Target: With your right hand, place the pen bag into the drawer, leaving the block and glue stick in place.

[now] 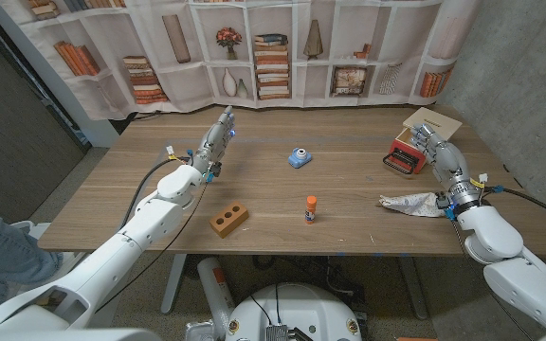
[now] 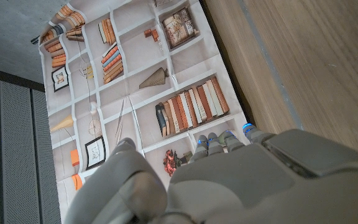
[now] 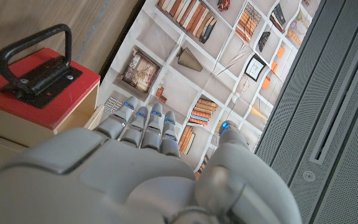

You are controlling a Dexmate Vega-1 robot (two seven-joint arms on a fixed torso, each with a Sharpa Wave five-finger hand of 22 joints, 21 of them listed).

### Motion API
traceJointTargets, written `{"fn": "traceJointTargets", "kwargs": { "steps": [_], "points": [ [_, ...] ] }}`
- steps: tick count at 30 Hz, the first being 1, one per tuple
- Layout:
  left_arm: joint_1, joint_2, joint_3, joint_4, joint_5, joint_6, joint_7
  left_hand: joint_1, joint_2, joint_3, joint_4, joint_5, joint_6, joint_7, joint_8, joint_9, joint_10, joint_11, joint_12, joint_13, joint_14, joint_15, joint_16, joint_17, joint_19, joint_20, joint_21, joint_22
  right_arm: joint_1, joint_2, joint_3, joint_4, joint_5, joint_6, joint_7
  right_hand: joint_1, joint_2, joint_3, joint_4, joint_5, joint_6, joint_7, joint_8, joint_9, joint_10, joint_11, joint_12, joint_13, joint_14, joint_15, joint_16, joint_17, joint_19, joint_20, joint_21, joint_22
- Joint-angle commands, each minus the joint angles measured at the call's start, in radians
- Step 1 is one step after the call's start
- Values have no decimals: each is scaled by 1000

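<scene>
Wooden table (image 1: 349, 204) | pen bag (image 1: 411, 202) nearer me than right hand (image 1: 441, 156) fingers (image 1: 423, 140), apart

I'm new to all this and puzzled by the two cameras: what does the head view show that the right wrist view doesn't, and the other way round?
The head view alone takes in the brown block, the glue stick, a small blue thing, the pen bag and the left hand. The right wrist view alone gives the drawer's black handle close up. Both share the table, the right hand, the red-fronted drawer and the bookshelf backdrop.
</scene>
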Motion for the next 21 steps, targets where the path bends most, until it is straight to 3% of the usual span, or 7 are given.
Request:
{"fn": "traceJointTargets", "kwargs": {
  "steps": [1,21],
  "points": [
    [-11,4,0,7,-4,9,-12,5,6,-4,0,-2,4,-1,4,4,2,3,5,4,-7,0,1,2,-59,-23,-1,5,-36,12,23,-26,-27,-2,-19,12,2,0,-6,9,12,0,1,5,7,-2,3,6,9,-3,2,5,10,-38,1,5],
    [-35,-3,21,17,13,25,-17,9,10,-8,0,-3,8,-1,5,4,3,1,5,4,-6,0,2,2,-59,-21,-1,5,-107,38,66,-55,-51,19,-21,13,3,-1,-8,9,13,-1,0,5,9,-4,1,6,10,-3,1,5,12,-37,0,5]
  ]
}}
